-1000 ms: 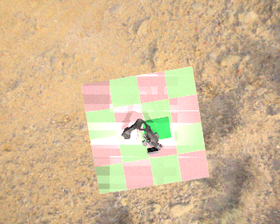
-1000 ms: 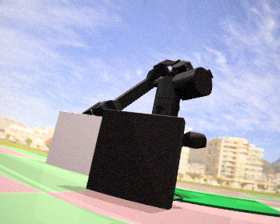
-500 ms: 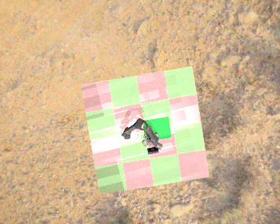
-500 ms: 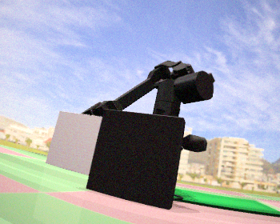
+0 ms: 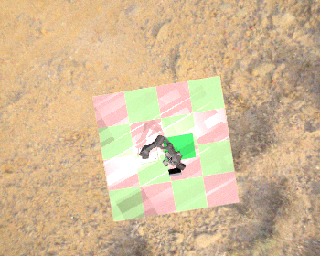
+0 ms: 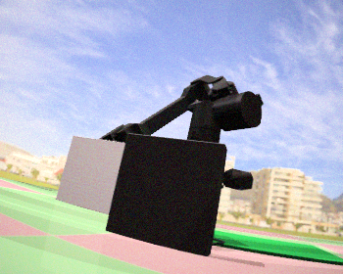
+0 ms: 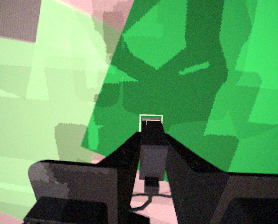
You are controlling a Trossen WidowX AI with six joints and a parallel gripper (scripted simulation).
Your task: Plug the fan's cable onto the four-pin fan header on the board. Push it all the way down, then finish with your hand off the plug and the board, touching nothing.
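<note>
The green board [image 5: 186,143] [image 6: 287,251] [image 7: 175,100] lies flat. The four-pin header [image 7: 151,116] shows as a small pale rectangular outline near the board's edge in the wrist view. My gripper [image 7: 151,137] is shut on the fan plug, whose grey body [image 7: 152,160] shows between the fingers. The dark front end overlaps the near part of the header outline; whether it touches or how deep it sits is hidden. The fan's cable [image 7: 149,201] leaves the plug's rear and bends left. In the exterior view the fingertips are hidden behind the black block.
A large black block [image 5: 175,171] [image 6: 167,196], possibly the fan, stands beside the board, with a pale grey block face [image 6: 91,173] next to it. A grey-brown patch [image 7: 17,20] shows at the wrist view's upper left. The floor is a pink and green checkered mat [image 5: 219,185].
</note>
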